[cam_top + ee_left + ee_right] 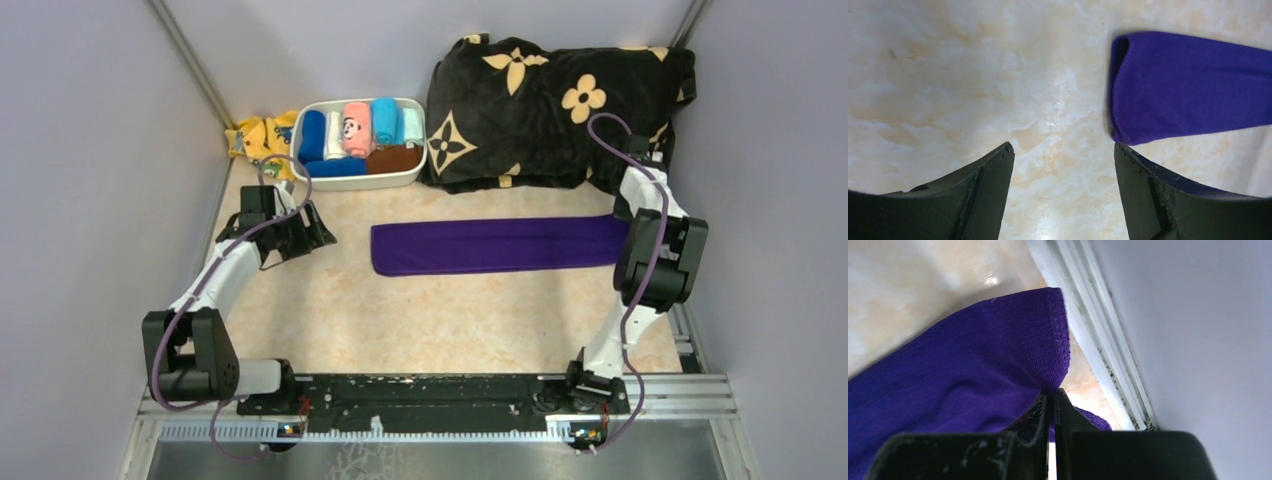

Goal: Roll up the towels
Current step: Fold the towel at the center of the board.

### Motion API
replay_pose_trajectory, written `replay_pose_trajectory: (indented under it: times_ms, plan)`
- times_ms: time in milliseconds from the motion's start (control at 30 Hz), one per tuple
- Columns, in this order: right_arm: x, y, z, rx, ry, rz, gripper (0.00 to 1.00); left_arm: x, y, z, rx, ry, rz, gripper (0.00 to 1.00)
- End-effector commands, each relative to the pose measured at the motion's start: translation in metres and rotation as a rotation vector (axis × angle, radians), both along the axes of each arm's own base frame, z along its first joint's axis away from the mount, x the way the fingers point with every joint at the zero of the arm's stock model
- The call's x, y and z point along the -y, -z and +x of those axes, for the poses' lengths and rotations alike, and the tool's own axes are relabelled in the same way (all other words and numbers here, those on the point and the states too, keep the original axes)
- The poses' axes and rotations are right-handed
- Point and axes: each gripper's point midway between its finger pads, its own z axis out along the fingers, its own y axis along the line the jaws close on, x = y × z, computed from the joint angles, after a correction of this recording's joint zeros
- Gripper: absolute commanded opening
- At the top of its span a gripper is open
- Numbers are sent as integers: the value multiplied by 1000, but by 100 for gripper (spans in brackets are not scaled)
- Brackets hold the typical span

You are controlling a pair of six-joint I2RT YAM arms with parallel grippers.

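Observation:
The purple towel point(500, 245) lies folded in a long strip across the middle of the table. My right gripper point(1052, 395) is shut on its right end point(973, 370), close to the right wall; in the top view that gripper point(628, 222) is partly hidden by the arm. My left gripper point(305, 232) is open and empty, just left of the strip's left end point(1188, 85), its fingers point(993, 175) over bare table. The pink panda towel point(356, 128) sits rolled in the white bin point(410, 178) at the back.
The bin holds several other rolled cloths. A yellow patterned cloth point(262, 138) lies to the left of it. The black flowered blanket point(560, 95) fills the back right. A metal rail point(1098, 340) runs along the right wall.

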Motion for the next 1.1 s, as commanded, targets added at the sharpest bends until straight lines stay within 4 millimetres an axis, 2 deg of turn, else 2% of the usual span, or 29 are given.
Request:
replay_pose_trajectory:
  times_ms: [0,100,300,433,533,600,767,1067]
  plan:
    - [-36,-39,13,106,-114,81,0,30,-1,-5,-14,59,-126,78]
    - [-103,-34,19,154,-270,286,0,36,5,-3,-30,73,-150,78]
    - [-230,-35,8,167,-470,618,0,46,18,3,-70,97,-181,77]
    - [-310,-54,2,227,-592,764,0,58,25,7,-92,113,-228,76]
    - [-356,-60,-1,230,-642,833,0,69,29,10,-105,132,-264,74]
    - [-381,-56,-2,209,-659,855,0,77,32,13,-117,146,-285,73]
    - [-437,-62,-4,201,-697,882,0,95,37,20,-142,182,-316,68]
    - [-510,-58,-3,157,-696,926,0,106,54,25,-193,207,-356,54]
